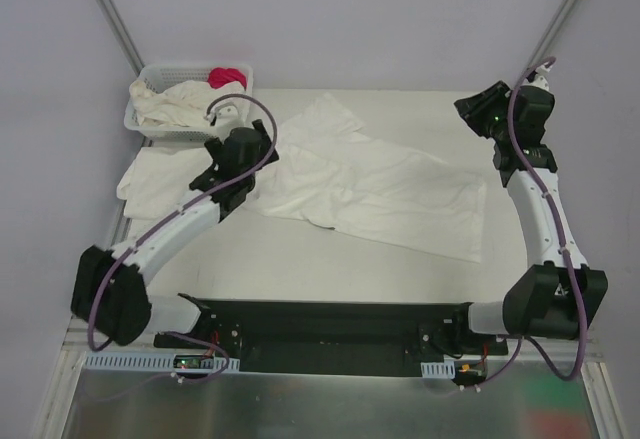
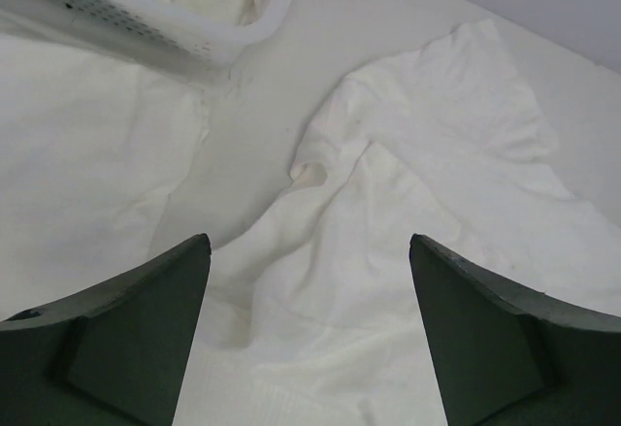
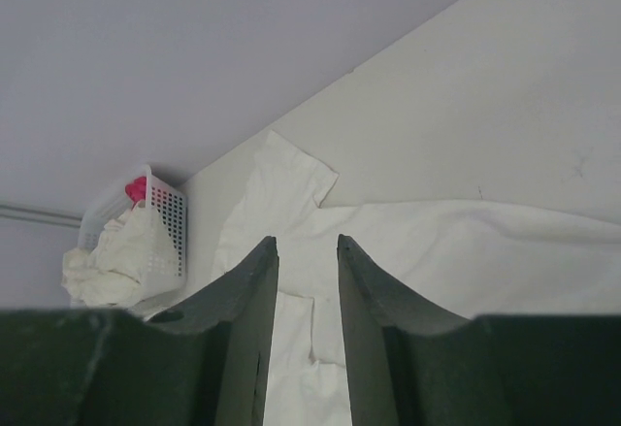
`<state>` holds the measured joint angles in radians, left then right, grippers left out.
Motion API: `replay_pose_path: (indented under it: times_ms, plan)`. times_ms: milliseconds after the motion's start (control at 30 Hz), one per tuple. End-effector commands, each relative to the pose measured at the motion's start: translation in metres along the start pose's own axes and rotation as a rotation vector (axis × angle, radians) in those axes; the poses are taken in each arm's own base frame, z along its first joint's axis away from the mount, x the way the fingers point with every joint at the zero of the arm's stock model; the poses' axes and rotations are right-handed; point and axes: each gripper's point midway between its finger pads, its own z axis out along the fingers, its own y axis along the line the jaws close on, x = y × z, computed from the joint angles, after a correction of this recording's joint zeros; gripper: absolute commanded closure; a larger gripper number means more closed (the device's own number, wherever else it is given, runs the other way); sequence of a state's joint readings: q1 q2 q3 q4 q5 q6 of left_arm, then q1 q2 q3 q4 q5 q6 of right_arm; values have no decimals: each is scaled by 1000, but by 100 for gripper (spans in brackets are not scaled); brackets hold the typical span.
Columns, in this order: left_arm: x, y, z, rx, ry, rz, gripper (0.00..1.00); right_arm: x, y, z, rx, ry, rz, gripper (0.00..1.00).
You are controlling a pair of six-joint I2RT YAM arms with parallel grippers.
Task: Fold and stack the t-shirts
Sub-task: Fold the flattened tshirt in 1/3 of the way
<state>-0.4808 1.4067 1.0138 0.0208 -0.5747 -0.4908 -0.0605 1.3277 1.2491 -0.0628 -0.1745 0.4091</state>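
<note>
One white t-shirt (image 1: 380,184) lies spread and creased across the middle of the table (image 1: 420,119), a sleeve pointing to the back. A second t-shirt (image 1: 160,174) lies flat at the left, in front of the basket. More t-shirts (image 1: 180,104) are bunched in the basket. My left gripper (image 1: 250,149) hovers over the spread shirt's left edge (image 2: 437,154), jaws wide open (image 2: 310,242) and empty. My right gripper (image 1: 478,109) hangs raised at the back right, beyond the shirt's right end (image 3: 485,242). Its jaws (image 3: 307,242) stand narrowly open with nothing between them.
A white lattice basket (image 1: 150,129) stands at the back left corner with a pink-red cloth (image 1: 228,77) in its far side. Grey walls close in the back and sides. Bare tabletop shows behind the shirt and along the near edge by the arm bases.
</note>
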Motion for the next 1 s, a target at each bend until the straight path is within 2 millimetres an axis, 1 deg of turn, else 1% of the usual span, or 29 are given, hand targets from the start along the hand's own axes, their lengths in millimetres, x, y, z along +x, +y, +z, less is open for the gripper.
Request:
replay_pose_path:
  times_ms: [0,33,100,133,200,233,300,333,367,400,433,500,533,600,633,667,733,800,833,900,967]
  plan:
    - [27,33,-40,-9,43,-138,17,-8,25,5,-112,-5,48,66]
    - [39,46,-49,-13,48,-156,17,-10,27,4,-119,-8,48,66]
    - [52,56,-55,-16,55,-206,14,-14,32,0,-132,-21,48,66]
    - [66,64,-60,-11,76,-214,13,-14,34,-1,-139,-21,47,66]
    - [75,63,-61,16,87,-247,12,-16,36,-5,-147,-28,42,65]
    - [91,65,-62,25,124,-250,12,-15,35,-5,-144,-27,42,66]
    - [100,58,-60,74,143,-260,11,-17,37,-8,-147,-33,35,65]
    - [109,56,-57,89,156,-273,11,-17,36,-8,-146,-32,37,66]
    - [112,53,-56,109,166,-286,11,-16,36,-9,-145,-31,37,66]
    - [111,49,-54,132,158,-297,11,-16,37,-9,-148,-28,32,66]
    - [116,47,-51,147,153,-306,11,-17,38,-10,-150,-30,32,65]
    - [118,43,-47,179,142,-317,11,-16,37,-11,-148,-29,20,66]
    - [115,40,-42,204,116,-336,11,-17,38,-13,-148,-32,14,65]
    - [116,35,-40,253,120,-348,11,-19,37,-15,-139,-39,4,65]
    - [119,39,-34,248,124,-361,11,-19,35,-15,-137,-42,-6,65]
    - [114,34,-32,277,108,-383,12,-17,32,-18,-122,-30,-6,65]
    - [122,34,-27,275,143,-404,12,-18,29,-20,-109,-33,-11,65]
    - [120,33,-24,278,138,-441,13,-18,25,-23,-101,-35,-9,65]
    - [127,34,-21,269,152,-442,13,-20,24,-23,-96,-39,-7,66]
    - [126,33,-18,271,144,-461,13,-21,23,-26,-96,-43,-4,66]
    - [131,35,-14,263,150,-472,13,-22,23,-29,-94,-51,-11,67]
